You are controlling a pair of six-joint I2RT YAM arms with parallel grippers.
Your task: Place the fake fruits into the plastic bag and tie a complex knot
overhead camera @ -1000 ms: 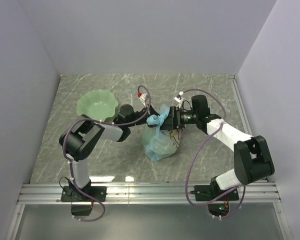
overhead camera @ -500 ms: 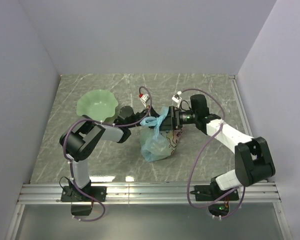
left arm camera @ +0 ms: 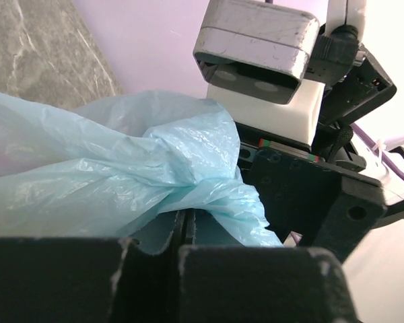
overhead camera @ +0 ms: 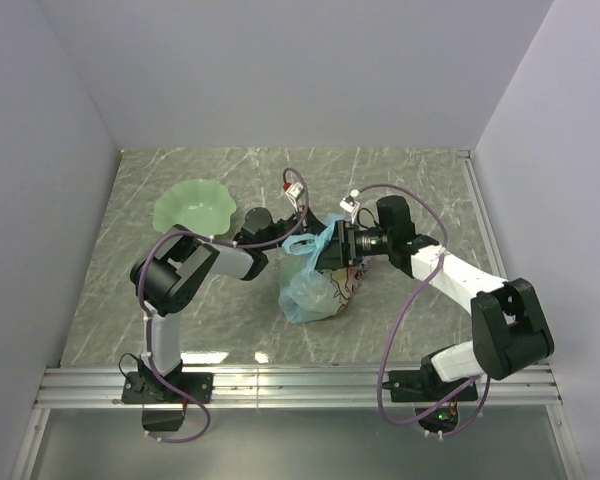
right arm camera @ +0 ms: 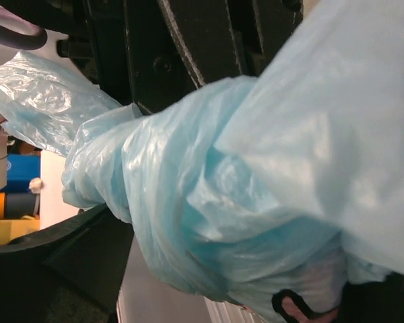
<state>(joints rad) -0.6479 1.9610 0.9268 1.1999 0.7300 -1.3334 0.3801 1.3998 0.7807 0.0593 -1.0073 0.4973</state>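
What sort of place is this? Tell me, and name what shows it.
Probably a lab robot test cell: plain pale walls box in a marbled tabletop, and the left arm and right arm are bolted to a metal rail at its near edge.

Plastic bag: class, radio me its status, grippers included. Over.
Left gripper shut on plastic bag at its twisted neck. Right gripper against same neck, jaws unclear. Bag bunched on table, no obstruction seen.

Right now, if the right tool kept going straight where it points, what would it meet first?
The twisted neck of the plastic bag, close in front of the right tool; the left tool, shut on that plastic, looks next behind, though depth is unclear.
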